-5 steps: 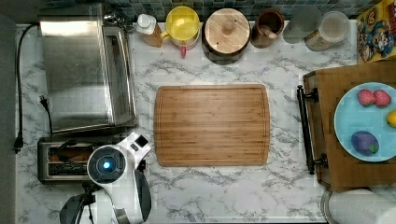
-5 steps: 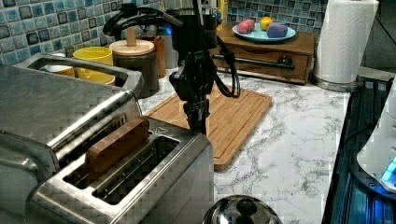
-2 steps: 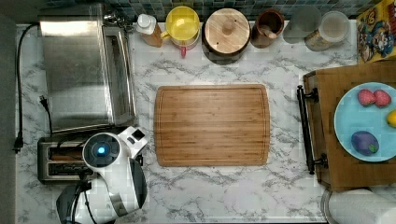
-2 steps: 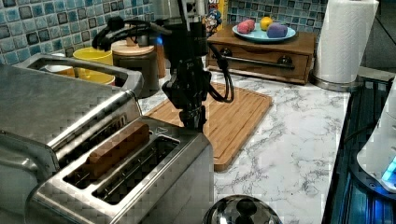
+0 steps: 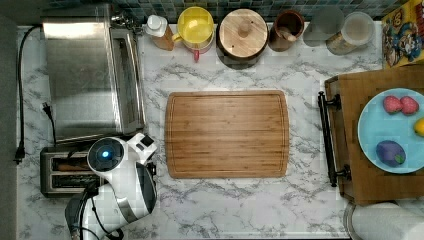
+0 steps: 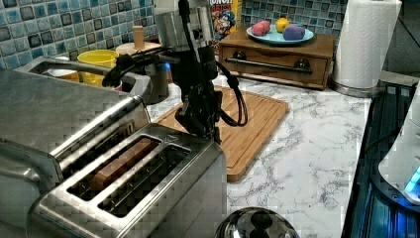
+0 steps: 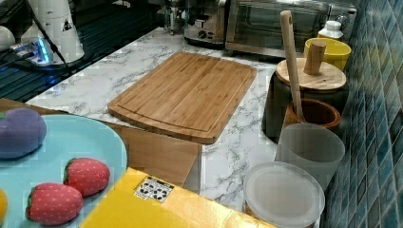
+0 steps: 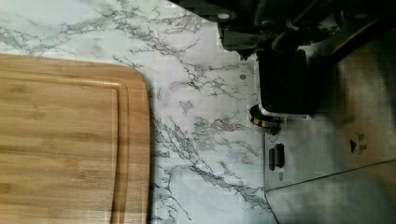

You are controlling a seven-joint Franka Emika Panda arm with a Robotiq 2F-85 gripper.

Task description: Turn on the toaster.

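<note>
You're looking at a white marble surface (image 5: 240,205) backed by blue tile. One toaster (image 6: 133,183) is sitting beside one oven (image 5: 85,75), with one board (image 5: 227,134) mid-surface. The tool (image 6: 203,130) is hanging at the toaster's end; grip state, closed and empty.

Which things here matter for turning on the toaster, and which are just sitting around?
Part of the job:
- toaster, bread in one slot
- gripper, at the toaster's lever end

Just lying about:
- toaster oven
- cutting board
- yellow mug
- plate of toy fruit
- paper towel roll
</note>
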